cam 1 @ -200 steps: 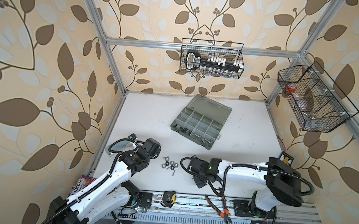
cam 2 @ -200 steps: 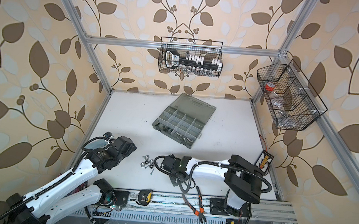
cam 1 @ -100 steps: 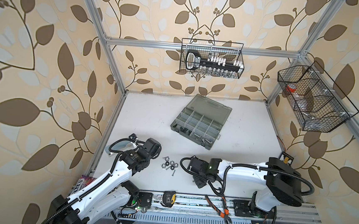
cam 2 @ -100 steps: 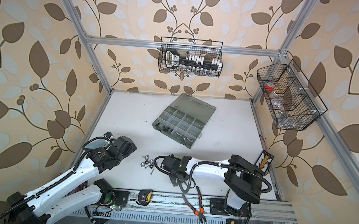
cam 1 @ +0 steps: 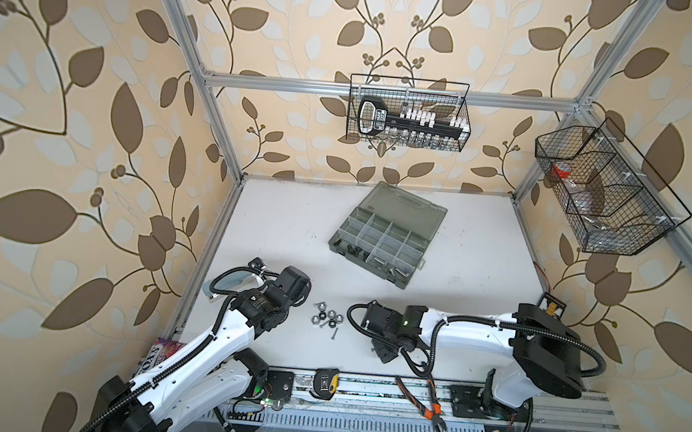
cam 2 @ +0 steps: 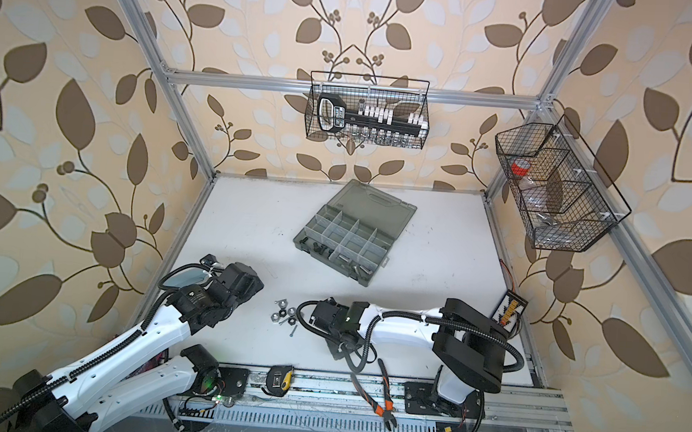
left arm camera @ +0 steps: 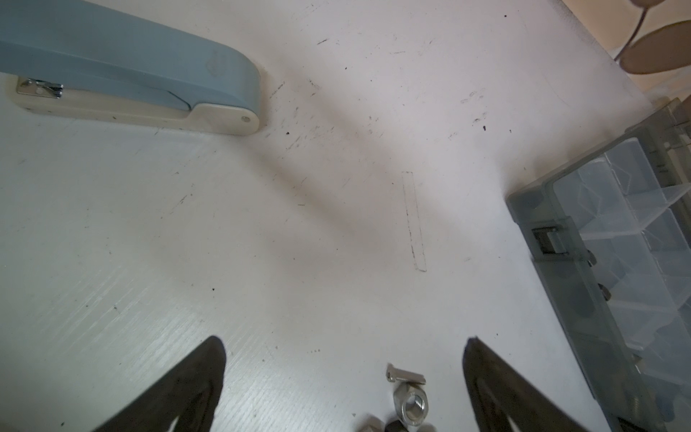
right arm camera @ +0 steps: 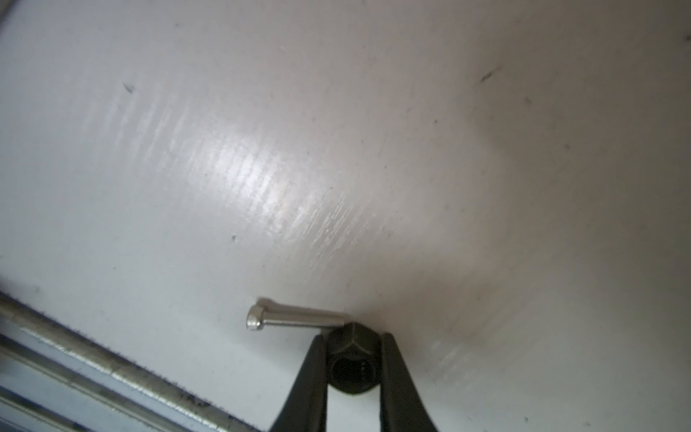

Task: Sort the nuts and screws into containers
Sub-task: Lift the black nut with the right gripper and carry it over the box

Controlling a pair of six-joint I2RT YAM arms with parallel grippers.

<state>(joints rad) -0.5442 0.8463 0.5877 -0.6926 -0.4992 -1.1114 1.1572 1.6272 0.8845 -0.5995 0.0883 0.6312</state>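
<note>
Lowest in a top view, on the metal rail point(cam 1: 366, 383), lie the orange pliers point(cam 1: 423, 401) and a tape measure point(cam 1: 326, 384). I leave those alone.

Just above them, my right claw point(right arm camera: 353, 340) is pinching a black nut point(right arm camera: 351, 361) between its two tips, low over the white table point(right arm camera: 261, 168). A thin silver screw point(right arm camera: 295, 321) lies on the table with its end right against that nut. If I lift in a hurry, I think the nut could knock the screw and send it rolling toward the rail. The nut is small and hard, so it could also pop out of the tips.

To the left, my left claw point(left arm camera: 344, 338) is spread wide with nothing in it. A silver nut point(left arm camera: 411, 404) from the little pile point(cam 1: 327, 316) lies on the table, lower than its tips. The two arms are close here, so they could bump.

Higher up, in the middle of both top views, the grey box point(cam 1: 436, 215) waits with its lid open. That is a long carry, so the nut might drop on the way. The pockets are small, and it could land in the wrong one.
</note>
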